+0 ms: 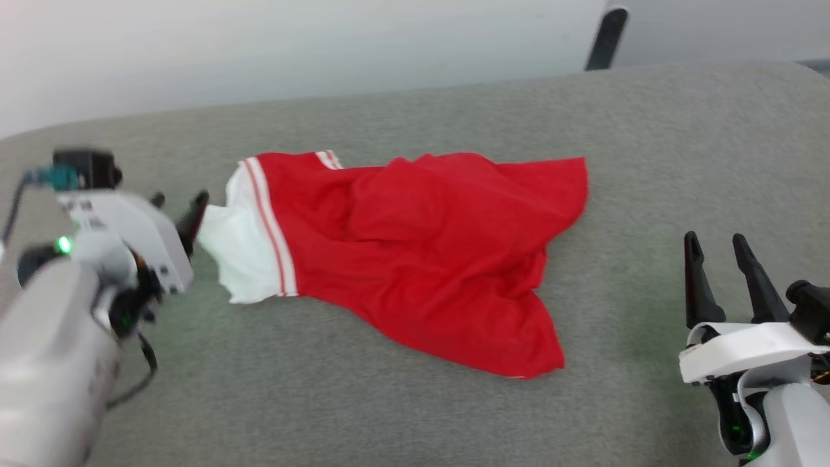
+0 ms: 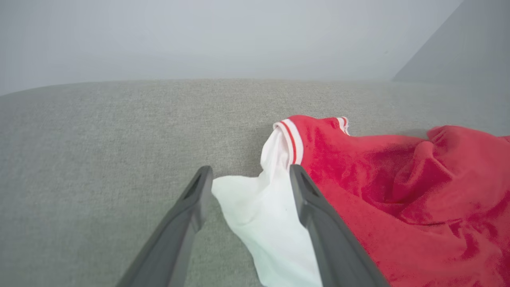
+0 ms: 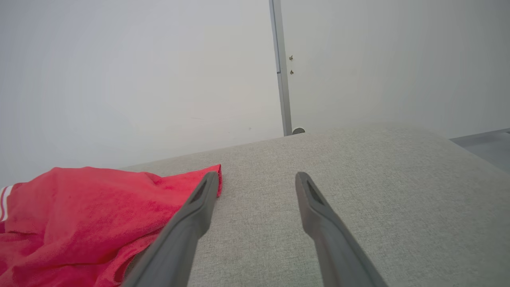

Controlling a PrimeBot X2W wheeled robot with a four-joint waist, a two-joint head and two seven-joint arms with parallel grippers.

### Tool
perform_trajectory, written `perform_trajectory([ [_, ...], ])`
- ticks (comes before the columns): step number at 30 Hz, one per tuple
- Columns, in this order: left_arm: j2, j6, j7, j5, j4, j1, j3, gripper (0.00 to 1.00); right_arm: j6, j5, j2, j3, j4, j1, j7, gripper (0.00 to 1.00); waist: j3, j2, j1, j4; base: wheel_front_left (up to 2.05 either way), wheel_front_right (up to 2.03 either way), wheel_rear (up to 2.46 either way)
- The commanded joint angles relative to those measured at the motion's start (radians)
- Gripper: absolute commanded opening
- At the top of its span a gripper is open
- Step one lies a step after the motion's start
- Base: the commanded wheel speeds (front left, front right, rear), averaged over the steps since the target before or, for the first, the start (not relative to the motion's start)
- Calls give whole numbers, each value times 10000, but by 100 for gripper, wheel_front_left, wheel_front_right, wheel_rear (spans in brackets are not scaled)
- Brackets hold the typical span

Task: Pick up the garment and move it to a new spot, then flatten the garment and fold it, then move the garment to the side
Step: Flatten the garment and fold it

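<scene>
The garment (image 1: 415,246), a red jersey with a white sleeve panel and red-and-white stripe trim, lies crumpled on the grey fabric surface (image 1: 648,143). My left gripper (image 1: 178,204) is open at its left end. In the left wrist view the white sleeve (image 2: 255,211) lies between the spread fingers of the left gripper (image 2: 249,175), not clamped. My right gripper (image 1: 716,250) stands open at the lower right, apart from the cloth. In the right wrist view the right gripper (image 3: 257,179) points over bare fabric, with the garment (image 3: 79,215) to its left.
A pale wall rises behind the grey surface. A dark upright post (image 1: 606,39) stands at the back right; a vertical metal strip (image 3: 281,71) shows on the wall. Bare grey fabric (image 1: 324,402) lies in front of the garment.
</scene>
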Motion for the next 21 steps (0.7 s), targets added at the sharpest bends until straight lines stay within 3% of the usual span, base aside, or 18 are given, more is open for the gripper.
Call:
perform_trajectory([
  [1,-14,-33,-437,-117,-165,559,75,100,39,-2,-130,34,67,152,-46,100,-378,0,0,663,0,0,0],
  [7,-109,59,-2282,-38,-1043,2173,175,100,39,135,-433,-36,289,178,58,100,-504,0,0,1405,0,0,0],
  [11,-95,358,-3392,360,-1748,3141,54,100,39,380,-678,-3,522,-12,441,100,-545,0,0,1777,0,0,0],
  [18,-16,1322,-4078,1521,-3161,4333,298,100,39,878,-1144,122,971,-466,1339,100,-608,0,0,2227,0,0,0],
  [21,-59,1728,-4097,2265,-4193,4810,951,100,39,873,-1446,287,1133,-745,1771,100,-607,0,0,2326,0,0,0],
])
